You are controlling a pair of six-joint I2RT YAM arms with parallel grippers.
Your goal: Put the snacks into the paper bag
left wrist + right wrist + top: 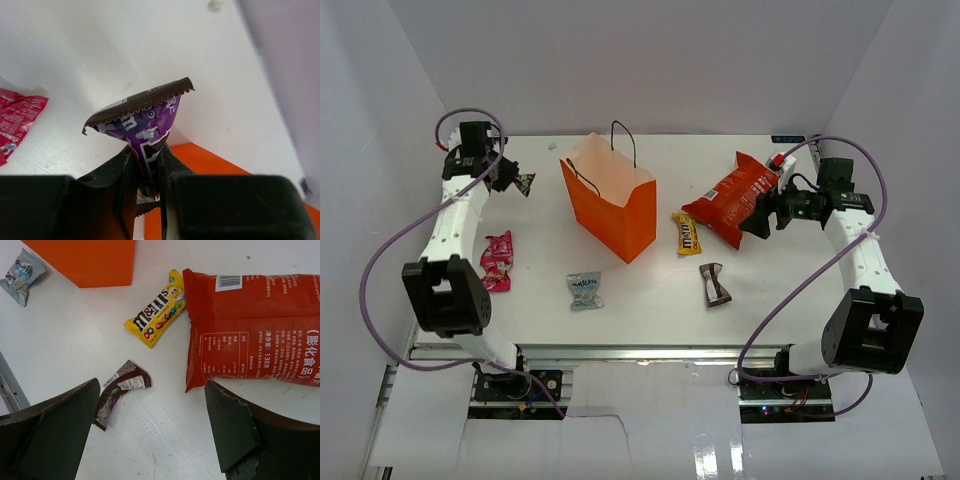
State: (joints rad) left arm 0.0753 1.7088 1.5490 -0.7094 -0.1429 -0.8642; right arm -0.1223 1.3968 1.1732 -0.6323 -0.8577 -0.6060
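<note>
Left gripper (513, 180): jaws are clenching the lower end of a small purple-and-brown candy packet with a zigzag-cut top (142, 120). It is standing up out of the jaws, clear of the white surface (650, 310), at the far left corner and well apart from the upright orange paper bag with black cord handles (610, 205).

Right gripper (150, 432): jaws are standing wide apart and gripping nothing. The large red crinkly chip bag (250, 330) is lying just beyond them, its near corner sitting just beyond the tip of the right-hand finger (235, 430). I cannot tell whether they are touching.

View differences: the top camera is showing the whole layout, with the paper bag mid-surface, mouth open upward. The right wrist camera is showing print on the chip bag and only a corner of the paper bag. The left wrist camera is showing the grip on the purple-and-brown packet.

Every packet in view is lying outside the bag:
- yellow candy packet (687, 232), between the bag and the chip bag, touching the chip bag's edge
- brown-and-white wrapper (714, 283), nearer the arms
- pale-blue wrapper (585, 290), in front of the bag
- pink wrapper (497, 260), beside the left arm

The bag's interior is only partly visible from above.
</note>
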